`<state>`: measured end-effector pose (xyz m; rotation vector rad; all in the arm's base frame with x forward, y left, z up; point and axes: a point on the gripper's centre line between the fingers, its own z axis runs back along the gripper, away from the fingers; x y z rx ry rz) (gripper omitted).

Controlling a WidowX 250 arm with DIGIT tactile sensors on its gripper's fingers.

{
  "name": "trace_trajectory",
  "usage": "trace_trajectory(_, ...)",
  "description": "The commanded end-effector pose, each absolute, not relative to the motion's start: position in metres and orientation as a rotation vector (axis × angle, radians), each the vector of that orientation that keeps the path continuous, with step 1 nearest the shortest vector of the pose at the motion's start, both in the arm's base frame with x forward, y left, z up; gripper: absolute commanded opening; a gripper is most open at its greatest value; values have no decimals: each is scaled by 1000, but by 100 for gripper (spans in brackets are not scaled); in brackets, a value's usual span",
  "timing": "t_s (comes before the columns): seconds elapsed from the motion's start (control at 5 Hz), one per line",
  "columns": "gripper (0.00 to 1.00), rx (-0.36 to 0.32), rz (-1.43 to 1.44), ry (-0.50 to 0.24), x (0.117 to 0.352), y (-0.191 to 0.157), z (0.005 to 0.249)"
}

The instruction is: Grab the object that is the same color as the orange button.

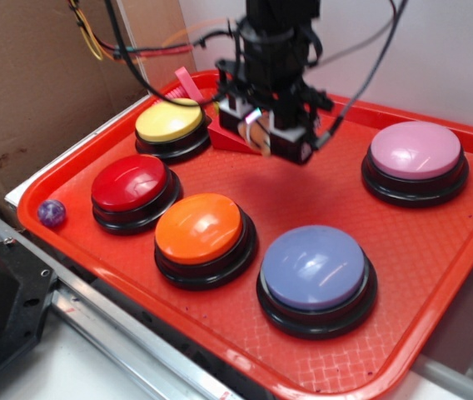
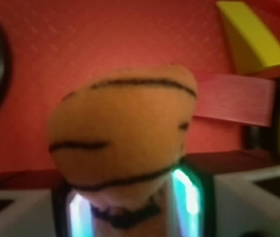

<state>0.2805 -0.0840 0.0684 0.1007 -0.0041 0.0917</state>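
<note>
Now raised above the red tray (image 1: 436,275): gripper (image 1: 263,133) with fingers (image 2: 184,195) pinched on the orange striped plush toy (image 2: 122,128). At about 7 o'clock from it, well apart, the orange button (image 1: 199,227); behind, red wedge (image 2: 236,98) and yellow wedge (image 2: 251,37).

Five buttons (image 1: 199,233) sit on the tray (image 1: 436,283), wedges (image 1: 230,137) behind.
</note>
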Motion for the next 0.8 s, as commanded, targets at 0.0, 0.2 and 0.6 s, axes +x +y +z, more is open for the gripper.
trace_trajectory(0.0, 0, -104, 204, -92, 255, -54, 177)
trace_trajectory(0.2, 0, -155, 200, -69, 245, -51, 187)
trace_trajectory(0.6, 100, -59, 167, -123, 241, -72, 200)
